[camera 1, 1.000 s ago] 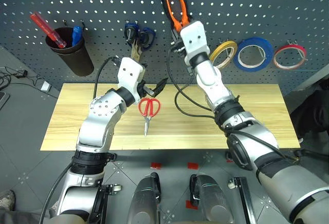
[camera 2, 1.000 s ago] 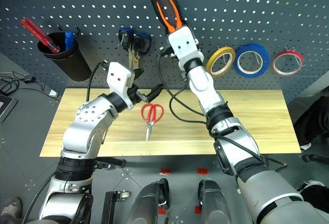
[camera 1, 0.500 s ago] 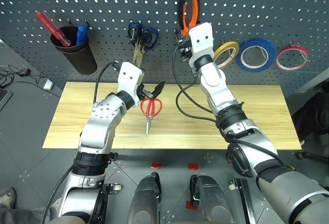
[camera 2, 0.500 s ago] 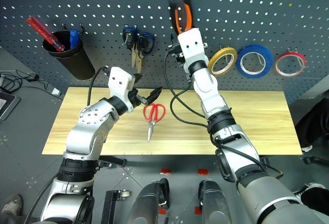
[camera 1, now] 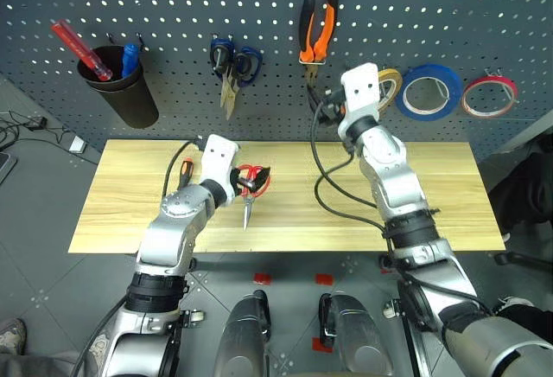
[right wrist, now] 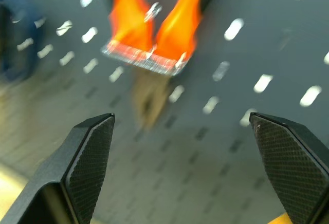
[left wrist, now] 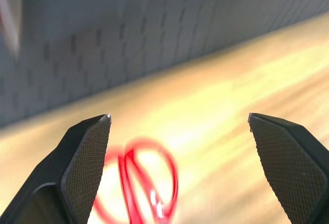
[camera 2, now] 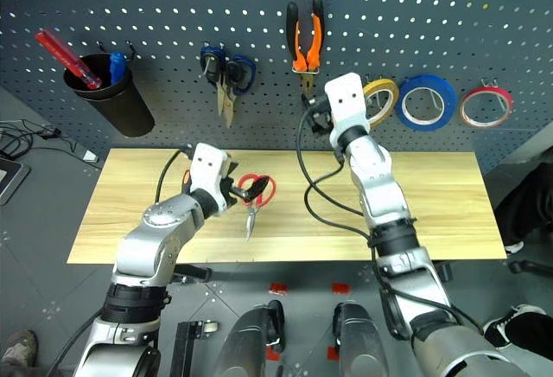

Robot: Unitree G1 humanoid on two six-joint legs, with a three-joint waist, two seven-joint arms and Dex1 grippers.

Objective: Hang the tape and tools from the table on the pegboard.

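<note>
While pliers (camera 1: pixel 314 27) and yellow tape (camera 2: pixel 378 100) hang on pegboard (camera 1: pixel 173 14) | red-handled scissors (camera 1: pixel 250 185); screwdriver (camera 1: pixel 184 172) left on table (camera 1: pixel 432 204) | left gripper (left wrist: pixel 180 157) agape over scissors; right gripper (right wrist: pixel 182 167) agape, empty

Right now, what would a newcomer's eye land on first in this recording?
Probably the orange-and-black pliers hanging high on the pegboard, with the right gripper just below them, jaws wide and empty. Next, the red-handled scissors lying on the table, with the open left gripper well above them.
</note>
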